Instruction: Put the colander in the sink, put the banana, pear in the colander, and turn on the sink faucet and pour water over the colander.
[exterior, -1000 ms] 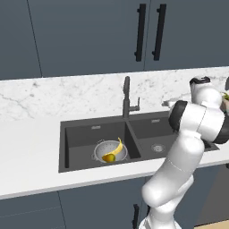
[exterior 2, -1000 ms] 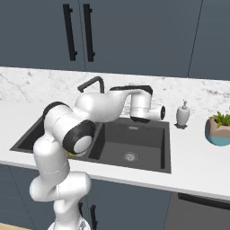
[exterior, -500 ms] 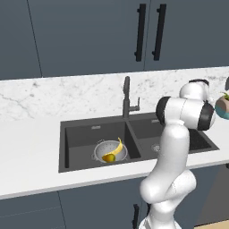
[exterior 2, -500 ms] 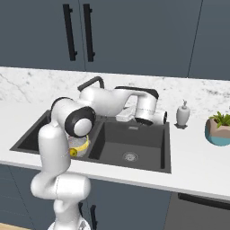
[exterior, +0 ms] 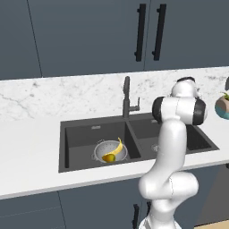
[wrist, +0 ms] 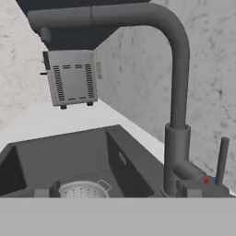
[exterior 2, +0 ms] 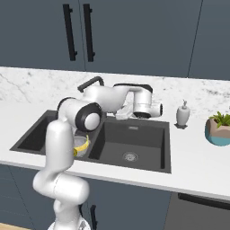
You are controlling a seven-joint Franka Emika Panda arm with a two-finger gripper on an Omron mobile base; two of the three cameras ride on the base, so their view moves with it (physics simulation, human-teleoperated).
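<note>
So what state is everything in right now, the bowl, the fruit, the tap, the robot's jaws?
colander: sitting in the left basin of the sink
banana: in the colander
pear: in the colander, beside the banana
sink faucet: no water running, lever upright
gripper: jaws open, holding nothing, near the faucet

The sink is set into the counter. The colander sits in the left basin, near its front right corner, with the banana and pear inside it. The faucet stands at the sink's back edge, between the basins. A soap dispenser and a plant pot stand right of the sink, a toaster far to its left.
</note>
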